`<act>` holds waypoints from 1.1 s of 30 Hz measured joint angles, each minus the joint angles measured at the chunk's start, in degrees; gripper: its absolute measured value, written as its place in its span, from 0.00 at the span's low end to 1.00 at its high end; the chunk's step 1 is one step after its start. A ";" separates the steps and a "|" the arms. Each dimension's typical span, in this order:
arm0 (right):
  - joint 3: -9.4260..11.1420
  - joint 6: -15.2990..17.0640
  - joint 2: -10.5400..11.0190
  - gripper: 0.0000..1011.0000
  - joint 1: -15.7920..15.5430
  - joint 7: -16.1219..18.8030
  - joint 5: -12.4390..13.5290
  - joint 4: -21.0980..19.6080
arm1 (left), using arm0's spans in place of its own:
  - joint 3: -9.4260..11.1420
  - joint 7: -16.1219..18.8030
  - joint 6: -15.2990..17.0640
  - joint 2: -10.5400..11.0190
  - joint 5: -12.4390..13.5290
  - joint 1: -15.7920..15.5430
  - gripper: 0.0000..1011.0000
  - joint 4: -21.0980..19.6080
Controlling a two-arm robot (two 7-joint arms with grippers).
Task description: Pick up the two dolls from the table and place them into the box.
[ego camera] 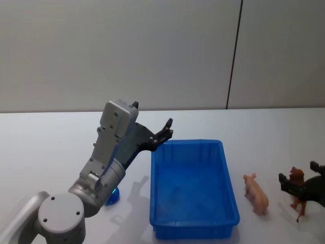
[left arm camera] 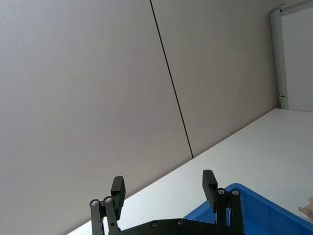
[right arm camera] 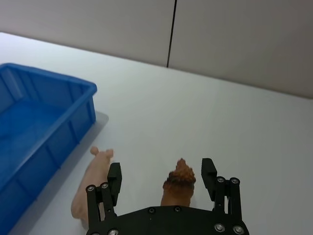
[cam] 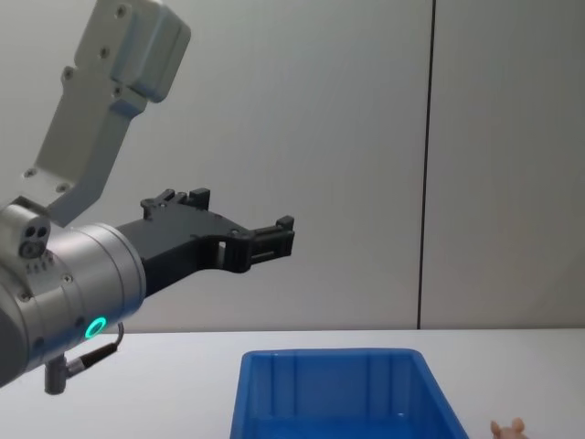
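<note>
1. The left gripper [ego camera: 166, 131] hangs in the air above the table [ego camera: 51, 147], at about 11 o'clock from the box's centre in the head view, over its far left corner. Its two black fingers [left arm camera: 118, 188] are spread wide with nothing between them. In the chest view it [cam: 274, 240] points toward 3 o'clock, well above the box rim.
2. A small blue object [ego camera: 114, 194] lies on the table beneath the left arm, at about 8 o'clock from the box.
3. The box [ego camera: 193, 230] sits on the table in the middle, long side running away from the robot, with no doll inside.
4. The pink doll [ego camera: 256, 194] lies on the table just beside the box's right wall, at about 4 o'clock from the box's centre.
5. The reddish-brown doll [ego camera: 299, 199] stands upright on the table at 3 o'clock from the pink doll, near it but apart.
6. The right gripper [ego camera: 299, 173] is low at the table around the reddish-brown doll. In the right wrist view its fingers [right arm camera: 209, 171] are spread, one on each side of the doll [right arm camera: 180, 182], with a gap showing on both sides.
</note>
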 joint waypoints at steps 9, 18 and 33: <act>0.10 2.27 -0.20 0.99 0.70 0.54 1.06 3.00 | 0.00 0.00 0.00 0.00 0.00 0.00 0.99 0.00; 0.03 3.98 -0.71 0.99 1.52 0.50 1.75 5.83 | 0.00 0.00 0.00 0.00 0.00 0.00 0.99 0.00; -0.75 5.43 -1.89 0.88 3.37 2.45 2.08 9.46 | 0.00 0.00 0.00 0.00 0.00 0.00 0.99 0.00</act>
